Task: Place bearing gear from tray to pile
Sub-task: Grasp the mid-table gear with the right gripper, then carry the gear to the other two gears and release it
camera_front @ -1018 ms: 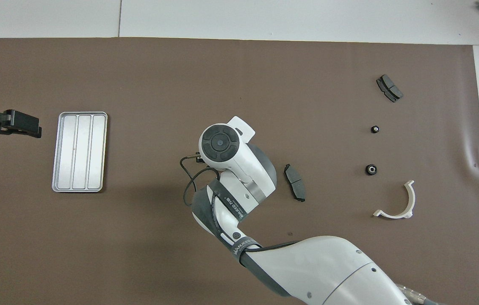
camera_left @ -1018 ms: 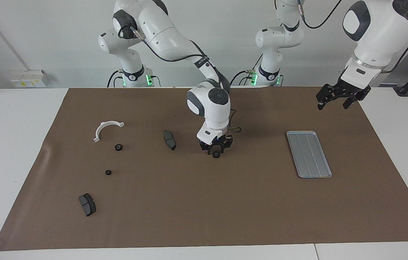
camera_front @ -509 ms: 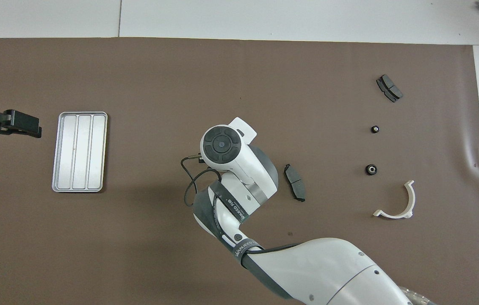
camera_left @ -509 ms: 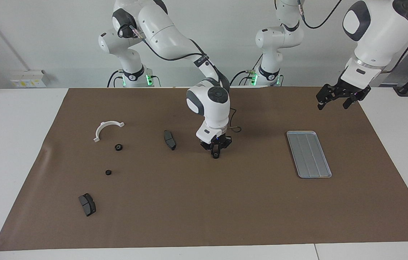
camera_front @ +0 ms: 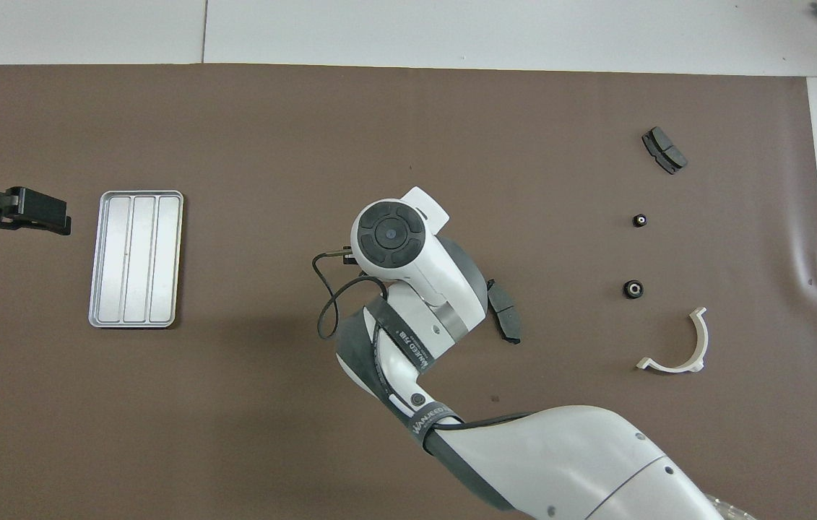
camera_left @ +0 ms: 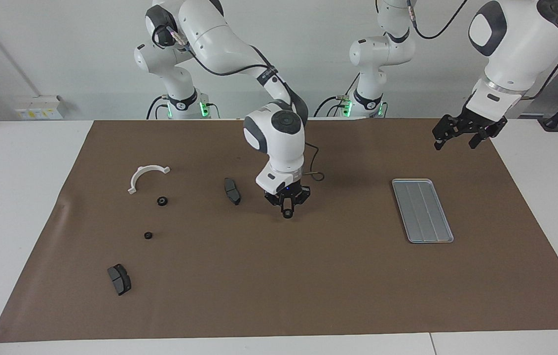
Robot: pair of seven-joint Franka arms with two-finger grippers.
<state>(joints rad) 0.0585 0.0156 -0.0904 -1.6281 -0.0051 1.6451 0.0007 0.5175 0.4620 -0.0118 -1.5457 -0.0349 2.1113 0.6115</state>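
While near it, brake pad (camera_left: pixel 232 191).

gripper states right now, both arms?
Right gripper: shut on a small black gear, over the mat's middle.
Left gripper: open, holding nothing, waiting above the tray.

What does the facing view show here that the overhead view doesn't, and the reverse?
Only the facing view shows the right pincer shut on a small black gear, carried above the brown mat; from overhead the arm's own wrist covers both. It also shows the arm bases and the wall.

The overhead view shows more of the white table strip farthest from the robots.

Both show the bare tray, the left pincer waiting near it, two loose gears, two brake pads and the white bracket.
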